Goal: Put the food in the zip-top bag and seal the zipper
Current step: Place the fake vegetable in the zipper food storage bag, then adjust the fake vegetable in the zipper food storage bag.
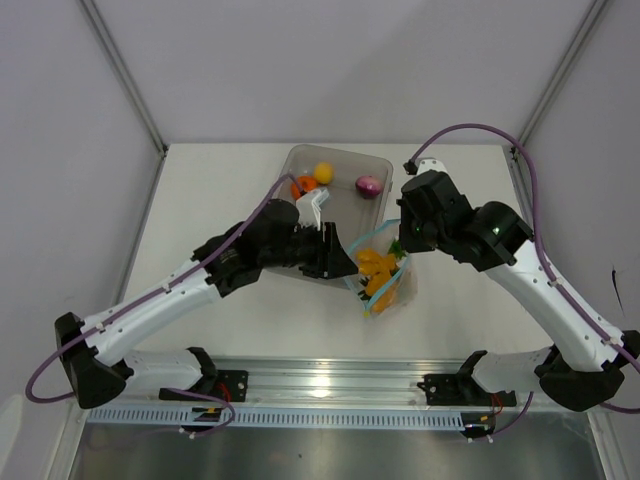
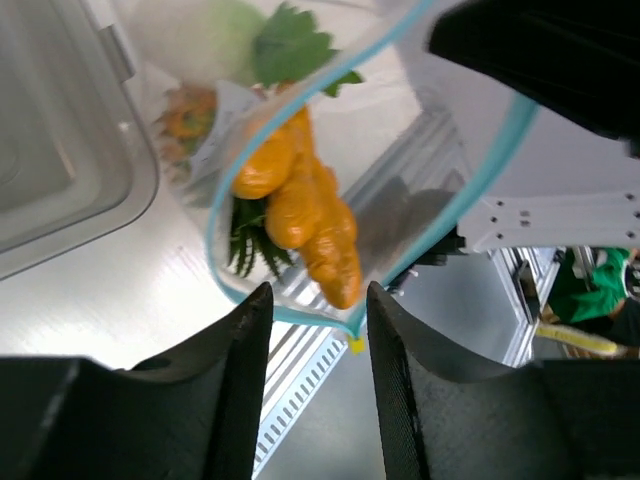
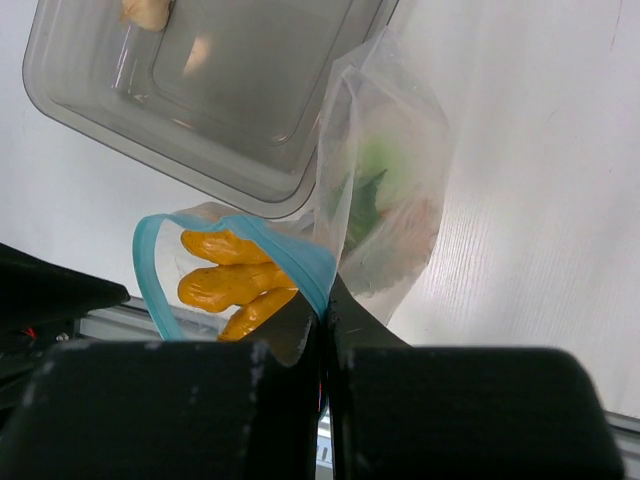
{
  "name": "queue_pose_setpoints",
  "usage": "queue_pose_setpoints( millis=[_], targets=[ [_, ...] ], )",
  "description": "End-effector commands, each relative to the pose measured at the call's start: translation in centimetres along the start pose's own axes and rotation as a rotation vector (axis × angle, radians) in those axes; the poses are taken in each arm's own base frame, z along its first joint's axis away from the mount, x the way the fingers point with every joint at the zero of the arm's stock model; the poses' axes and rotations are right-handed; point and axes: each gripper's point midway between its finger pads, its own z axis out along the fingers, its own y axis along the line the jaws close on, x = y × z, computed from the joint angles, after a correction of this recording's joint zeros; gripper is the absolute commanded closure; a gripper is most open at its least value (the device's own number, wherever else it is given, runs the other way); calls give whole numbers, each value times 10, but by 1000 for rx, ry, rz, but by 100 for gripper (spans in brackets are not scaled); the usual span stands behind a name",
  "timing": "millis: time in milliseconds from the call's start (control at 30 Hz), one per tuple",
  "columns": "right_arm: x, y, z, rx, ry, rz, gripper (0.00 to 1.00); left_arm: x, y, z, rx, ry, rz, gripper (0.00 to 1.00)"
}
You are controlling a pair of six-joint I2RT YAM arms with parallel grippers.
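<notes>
The clear zip-top bag (image 1: pixel 385 275) hangs in front of the tray with its mouth open. It holds orange pieces (image 1: pixel 376 268), a green leafy sprig (image 2: pixel 292 42) and a pale piece. My right gripper (image 3: pixel 325 312) is shut on the light blue zipper (image 3: pixel 290 255) at the mouth's edge. My left gripper (image 2: pixel 315 335) is open, and the zipper's corner (image 2: pixel 350 325) sits beyond its fingertips without touching them. An orange tomato (image 1: pixel 303 185), a yellow lemon (image 1: pixel 323 173) and a purple onion (image 1: pixel 369 186) lie in the tray.
The rigid clear grey tray (image 1: pixel 345 155) stands at the back centre, just behind the bag; it also shows in the right wrist view (image 3: pixel 230 90). A metal rail (image 1: pixel 330 385) runs along the near table edge. Both arms crowd the middle.
</notes>
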Motion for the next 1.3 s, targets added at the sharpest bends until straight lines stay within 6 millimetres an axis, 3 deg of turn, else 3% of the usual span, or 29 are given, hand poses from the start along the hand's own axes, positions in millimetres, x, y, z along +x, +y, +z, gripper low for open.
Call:
queue_pose_setpoints(
  millis=[0,133,400,600,900,1267],
  targets=[
    [-18,5,-10,-26,-62,28,100,-13,10,-6,-118,-56,7,57],
    [-18,5,-8,-26,-61,29,100,-7,17,-2,-166,-28,-11,60],
    [-18,7,-7,-28,-60,27,100,-12,0,7,-113,-23,-9,63],
    [-18,7,-7,-28,-60,27,100,-10,4,19,-138,1,-28,52],
    [-19,6,-10,-28,-67,32,100,-7,21,29,-212,6,-37,48],
    [-18,11,-9,-37,-63,25,100,-15,19,45,-209,-28,-53,44]
  ],
)
